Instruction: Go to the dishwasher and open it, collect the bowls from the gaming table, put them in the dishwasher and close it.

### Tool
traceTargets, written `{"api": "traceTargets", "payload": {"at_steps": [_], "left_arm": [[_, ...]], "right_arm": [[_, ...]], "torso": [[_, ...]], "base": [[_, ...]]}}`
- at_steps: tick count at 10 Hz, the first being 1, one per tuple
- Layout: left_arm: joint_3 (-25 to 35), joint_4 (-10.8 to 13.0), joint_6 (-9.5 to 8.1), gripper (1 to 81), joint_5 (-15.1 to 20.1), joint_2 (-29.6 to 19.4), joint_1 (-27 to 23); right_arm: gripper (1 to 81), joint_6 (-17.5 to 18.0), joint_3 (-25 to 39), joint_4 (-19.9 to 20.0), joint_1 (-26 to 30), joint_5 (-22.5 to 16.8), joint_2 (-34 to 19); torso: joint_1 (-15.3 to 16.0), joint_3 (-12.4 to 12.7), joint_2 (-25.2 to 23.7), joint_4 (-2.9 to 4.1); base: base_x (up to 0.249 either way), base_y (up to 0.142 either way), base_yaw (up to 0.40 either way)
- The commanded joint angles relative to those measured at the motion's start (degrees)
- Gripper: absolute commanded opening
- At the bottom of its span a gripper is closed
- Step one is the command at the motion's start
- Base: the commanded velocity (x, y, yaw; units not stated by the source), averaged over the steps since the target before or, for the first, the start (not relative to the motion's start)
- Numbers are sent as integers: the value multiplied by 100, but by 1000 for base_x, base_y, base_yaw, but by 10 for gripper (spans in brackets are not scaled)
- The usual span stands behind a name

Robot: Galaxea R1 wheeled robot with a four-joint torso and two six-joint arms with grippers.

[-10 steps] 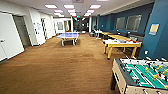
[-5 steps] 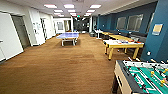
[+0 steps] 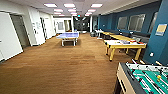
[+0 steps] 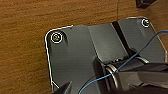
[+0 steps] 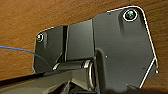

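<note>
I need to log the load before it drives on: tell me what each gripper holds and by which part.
It cannot be told: both wrist views look down on the wooden floor, and neither lets the fingers be made out.

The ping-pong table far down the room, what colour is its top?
Blue, on pale legs; the ping-pong table shows best in the head view.

Floor [image 3: 62, 67] was warm brown w/ a wood-grain look, same brown in both wrist cams. Ping-pong table [image 3: 68, 35] was blue. Gaming table [image 3: 124, 45] had a white top w/ yellow edge & legs, colourful bits on it. Foosball table [image 3: 145, 80] had a green field, pale sides. Right wall [image 3: 160, 42] was deep blue, left walls [image 3: 15, 27] white-ish.
</note>
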Motion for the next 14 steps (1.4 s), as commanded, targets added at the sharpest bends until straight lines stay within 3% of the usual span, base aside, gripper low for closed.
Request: {"api": "traceTargets", "payload": {"at_steps": [1,14], "left_arm": [[-14,-10,10,811,253,-39,-249],[-14,25,10,811,244,14,-258]], "right_arm": [[811,-11,9,-35,249,-272,42],[811,-20,-176,-62,292,-280,42]], "torso": [[0,0,0,0],[-5,0,-2,0]], "base": [[185,0,0],[188,0,0]]}}
